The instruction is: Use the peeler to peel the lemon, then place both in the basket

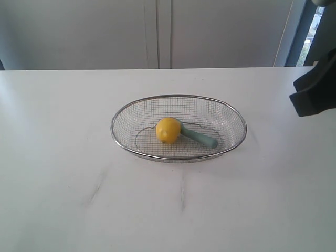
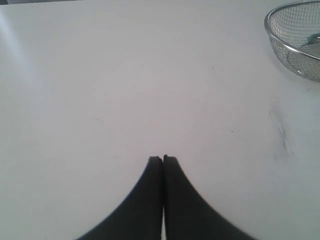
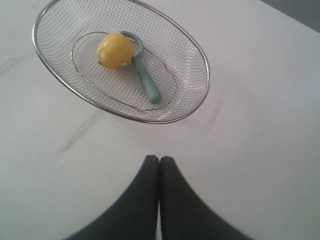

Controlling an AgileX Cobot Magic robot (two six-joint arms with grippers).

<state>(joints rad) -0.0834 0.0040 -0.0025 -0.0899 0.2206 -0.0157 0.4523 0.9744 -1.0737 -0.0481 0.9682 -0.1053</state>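
The yellow lemon lies inside the silver wire basket in the middle of the white table. The teal-handled peeler rests in the basket too, its looped head against the lemon. My right gripper is shut and empty, hovering over bare table beside the basket. Well off to the basket's side, my left gripper is shut with nothing in it. A sliver of the peeler handle shows through the mesh there.
A dark part of the right arm hangs at the right edge of the exterior view. Faint scuff marks streak the white table in front of the basket. Pale cabinet doors stand behind the table's far edge.
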